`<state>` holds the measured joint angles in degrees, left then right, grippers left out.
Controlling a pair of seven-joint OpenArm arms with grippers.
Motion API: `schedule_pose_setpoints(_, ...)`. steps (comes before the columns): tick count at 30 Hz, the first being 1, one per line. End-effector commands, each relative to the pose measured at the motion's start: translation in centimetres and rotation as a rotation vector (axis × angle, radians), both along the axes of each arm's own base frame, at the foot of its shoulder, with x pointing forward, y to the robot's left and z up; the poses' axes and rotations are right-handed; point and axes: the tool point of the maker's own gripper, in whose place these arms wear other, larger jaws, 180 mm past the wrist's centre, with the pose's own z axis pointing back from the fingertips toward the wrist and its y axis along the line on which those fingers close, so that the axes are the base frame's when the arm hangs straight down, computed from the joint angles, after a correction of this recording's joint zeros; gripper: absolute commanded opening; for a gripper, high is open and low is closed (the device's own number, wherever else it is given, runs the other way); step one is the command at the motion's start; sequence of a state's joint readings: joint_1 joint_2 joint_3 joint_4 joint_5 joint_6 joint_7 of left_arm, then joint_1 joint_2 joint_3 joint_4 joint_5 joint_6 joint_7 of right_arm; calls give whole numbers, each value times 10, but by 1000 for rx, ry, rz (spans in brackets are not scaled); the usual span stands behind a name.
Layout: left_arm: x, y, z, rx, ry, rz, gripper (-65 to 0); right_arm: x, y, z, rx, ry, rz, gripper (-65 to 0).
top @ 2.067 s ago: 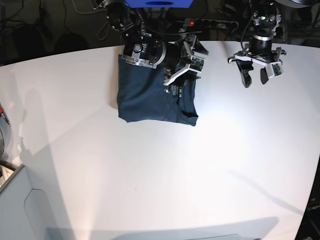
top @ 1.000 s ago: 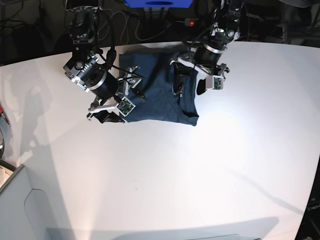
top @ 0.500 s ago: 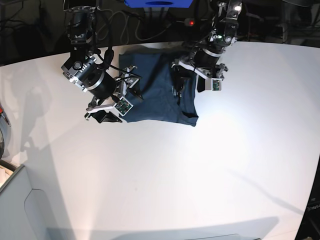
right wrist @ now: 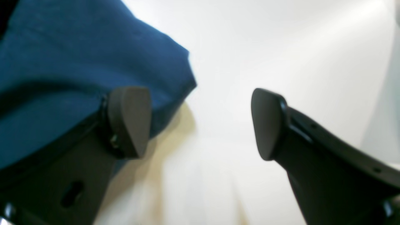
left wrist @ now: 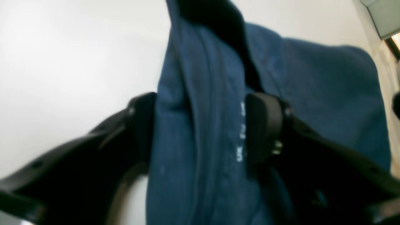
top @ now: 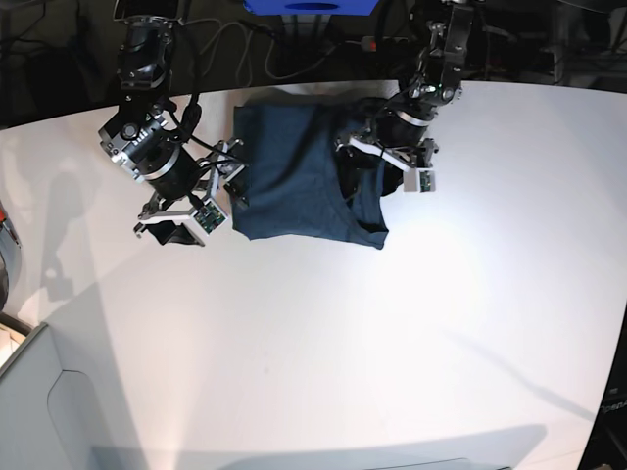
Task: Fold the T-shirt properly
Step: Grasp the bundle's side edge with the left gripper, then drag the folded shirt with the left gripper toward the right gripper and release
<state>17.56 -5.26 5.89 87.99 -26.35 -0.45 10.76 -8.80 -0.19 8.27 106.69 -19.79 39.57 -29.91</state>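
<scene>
The dark navy T-shirt (top: 289, 181) lies folded into a rough rectangle at the back of the white table (top: 392, 323). My left gripper (top: 370, 184) is down on its right part, by the neck. In the left wrist view the left gripper (left wrist: 201, 128) is open and straddles a raised ridge of the T-shirt (left wrist: 328, 93), with the white label print (left wrist: 240, 137) beside one finger. My right gripper (top: 201, 208) is at the shirt's front-left corner. In the right wrist view the right gripper (right wrist: 200, 125) is open, one finger (right wrist: 128, 122) over the shirt's corner (right wrist: 78, 62), bare table between the fingers.
A blue box (top: 313, 8) and a power strip with a red light (top: 370, 42) sit behind the table's far edge among cables. A grey panel (top: 39, 401) stands at the front left corner. The table's curved back edge runs close behind the shirt.
My right gripper has moved left off the shirt to its left corner. My left gripper has come in from the right and settled over the shirt's neck side.
</scene>
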Motion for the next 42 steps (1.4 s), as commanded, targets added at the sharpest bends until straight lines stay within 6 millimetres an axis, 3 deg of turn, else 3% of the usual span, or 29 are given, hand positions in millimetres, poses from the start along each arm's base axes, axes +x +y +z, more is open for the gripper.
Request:
schedule_pose_setpoints(1,-1,-1,-2,1,19,-5,-328,9,-3,20,19,-69,-5,-166)
schedule_pose_setpoints(7,2,-3,-6,5,43,-20,-650,22,-39,46,-10,-149,-108,-167)
schedule_pose_setpoints(13,9,-8,-12,19,138,-87,-650,28,-64,60,-30,-192,-178,-167)
schedule_pose_setpoints(16,22,-4,-5,46,112,-108,-650,27,-71,60,-36,-192,-198,-167)
schedule_pose_setpoints(18,30,-14,1,68,84,-174,-650,26,-77,60,-40,-192,-215,-167)
schedule_pose_setpoints(22,49,-47,19,144,1,-368,-650,24,-91,61,-49,-192,-254,-167)
schedule_pose_setpoints(27,70,-92,25,273,-71,-622,-650,22,-106,62,-60,-193,-297,-167)
schedule_pose_setpoints(31,94,-112,20,389,-96,-744,-650,18,-119,61,-69,-188,-333,-167)
schedule_pose_setpoints(37,121,-158,24,495,-142,-867,-650,7,-140,56,-85,-171,-397,-167)
schedule_pose_setpoints(42,98,-200,23,503,-176,-1110,-650,-4,-150,50,-72,-151,-454,-167)
